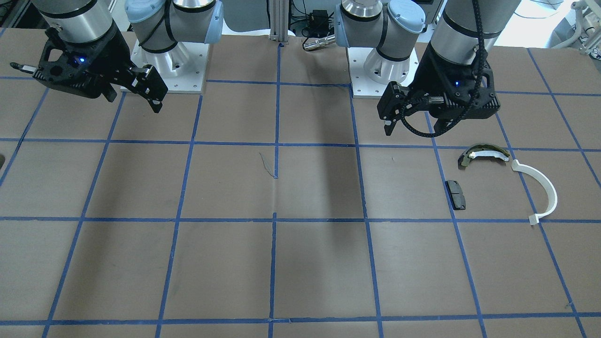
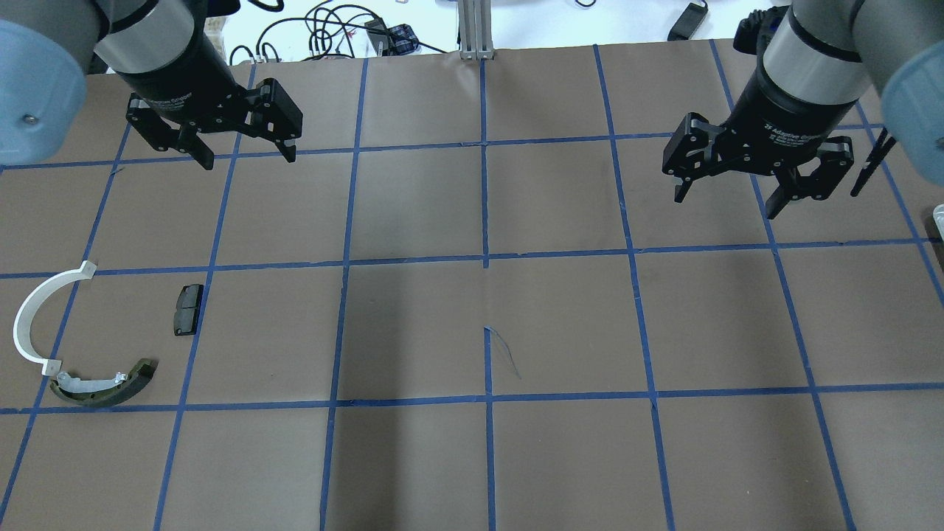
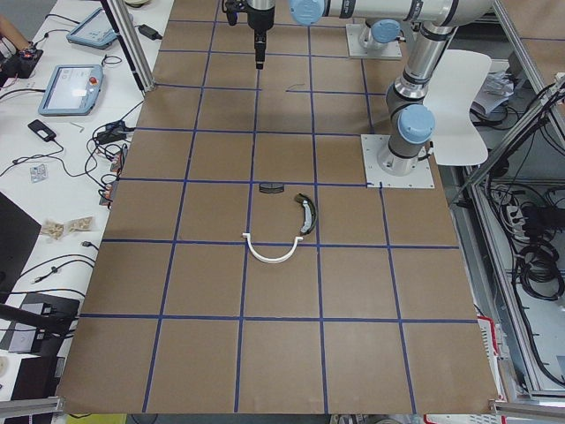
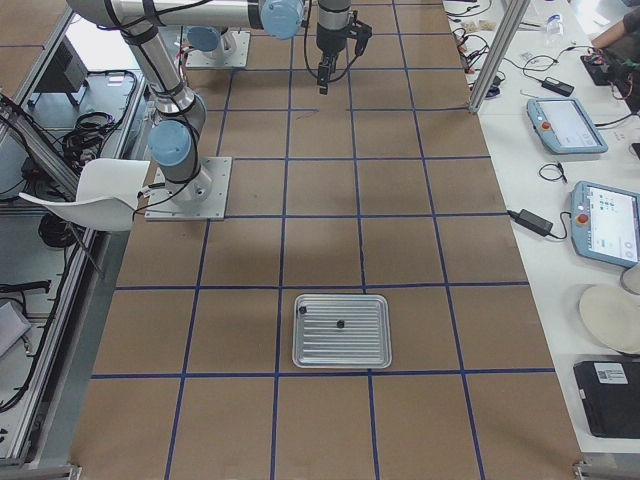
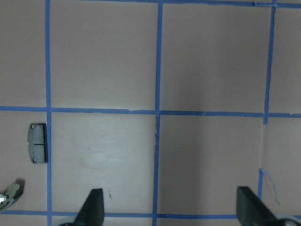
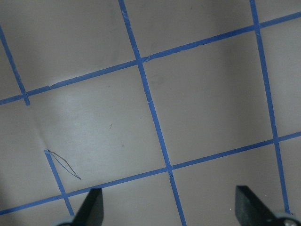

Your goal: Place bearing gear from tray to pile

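Observation:
A silver tray [image 4: 340,360] lies on the brown table and shows whole only in the exterior right view. Two small dark parts lie in it, one [image 4: 302,310] and another [image 4: 340,324]; they are too small to tell which is the bearing gear. The pile is a white arc [image 2: 29,313], an olive-and-white brake shoe [image 2: 103,387] and a black pad [image 2: 187,309], also seen in the left wrist view [image 5: 37,143]. My left gripper [image 2: 248,160] is open and empty, above the table beyond the pile. My right gripper [image 2: 724,205] is open and empty on the other side.
Blue tape lines grid the brown table [image 2: 487,457]. The two arm bases [image 1: 385,70] stand at the robot's edge. Cables and a metal post [image 2: 476,29] lie past the far edge. A side bench with tablets [image 4: 600,220] runs along the table.

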### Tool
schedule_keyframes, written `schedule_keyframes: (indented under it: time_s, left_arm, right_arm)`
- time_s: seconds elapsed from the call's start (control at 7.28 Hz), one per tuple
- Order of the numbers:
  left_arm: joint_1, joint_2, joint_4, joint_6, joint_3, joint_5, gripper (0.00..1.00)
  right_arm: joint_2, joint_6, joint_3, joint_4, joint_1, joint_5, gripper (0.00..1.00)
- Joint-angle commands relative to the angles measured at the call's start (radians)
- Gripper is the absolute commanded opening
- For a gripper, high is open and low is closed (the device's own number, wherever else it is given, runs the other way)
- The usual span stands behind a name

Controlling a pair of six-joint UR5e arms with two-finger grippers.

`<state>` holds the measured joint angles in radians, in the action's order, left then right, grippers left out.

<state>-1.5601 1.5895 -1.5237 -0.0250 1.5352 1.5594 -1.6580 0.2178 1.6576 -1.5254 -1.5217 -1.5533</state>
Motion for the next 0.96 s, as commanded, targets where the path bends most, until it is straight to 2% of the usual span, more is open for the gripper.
schedule_keyframes:
  time_s: [0.0,0.82]
  left_arm:
    - [-0.002,0.003,-0.004,0.004,-0.004,0.001,1.0]
    - [-0.002,0.001,0.003,-0.004,0.002,-0.001,1.0]
  right_arm:
    - [0.001,0.0,0.005,-0.002,0.0,0.001,1.0]
    - [0.007,-0.006,0.005,-0.016,0.002,-0.002,1.0]
